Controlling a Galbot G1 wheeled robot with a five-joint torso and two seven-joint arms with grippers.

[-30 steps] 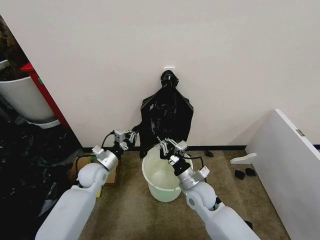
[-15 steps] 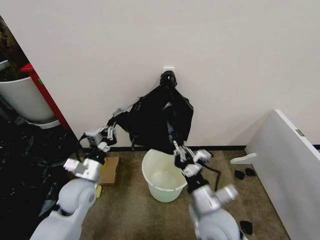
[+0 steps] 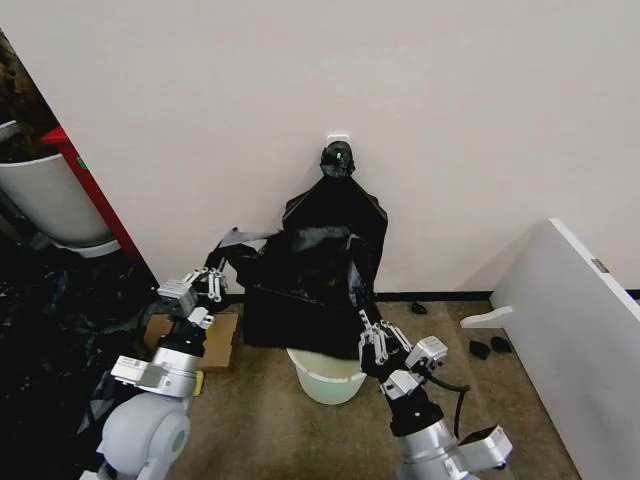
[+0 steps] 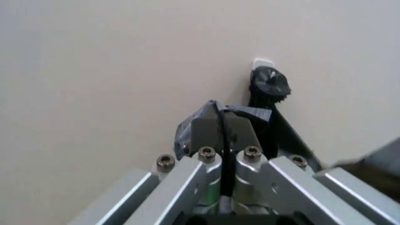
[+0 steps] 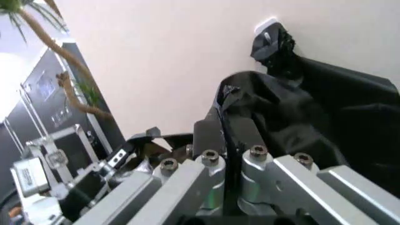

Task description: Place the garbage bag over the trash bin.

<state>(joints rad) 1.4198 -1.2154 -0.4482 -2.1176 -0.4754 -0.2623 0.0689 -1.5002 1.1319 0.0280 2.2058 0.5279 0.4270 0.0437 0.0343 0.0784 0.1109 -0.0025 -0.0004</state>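
A plain cream wall (image 3: 400,90) fills the back, with a small white wall plate (image 3: 338,137) on it and a dark baseboard (image 3: 440,295) along its foot. The floor is brownish carpet (image 3: 270,420). A white panel (image 3: 575,320) slants at right; a red-edged dark cabinet (image 3: 85,180) and pale round planter (image 3: 45,205) stand left.

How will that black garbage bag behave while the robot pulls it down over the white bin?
Probably floppy: the garbage bag sags in folds between the left tool and right tool. Likely very light and thin, so it may billow or snag. Its glossy sheen suggests slipperiness against the trash bin rim.
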